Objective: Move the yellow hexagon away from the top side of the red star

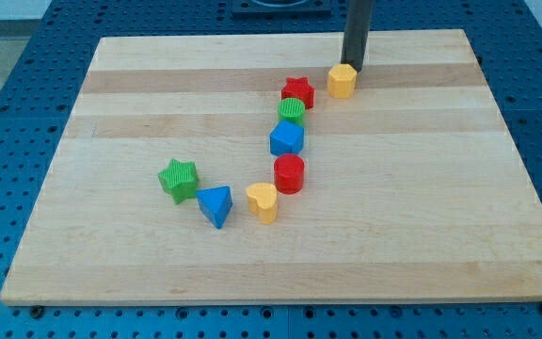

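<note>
Blue triangular block (215,205) sits nearest on the pale wood-grain board (422,226); yellow hexagon (342,81) lies right of the red star (297,91), my tip (354,68) touching its upper-right edge, holding nothing.

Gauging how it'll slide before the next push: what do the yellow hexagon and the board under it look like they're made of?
The yellow hexagon: probably moulded plastic, judging by its uniform colour and soft sheen. The board: light wood, with visible grain and plank-like bands, smooth and perhaps sealed. My tip sits at the hexagon's upper right edge.
</note>
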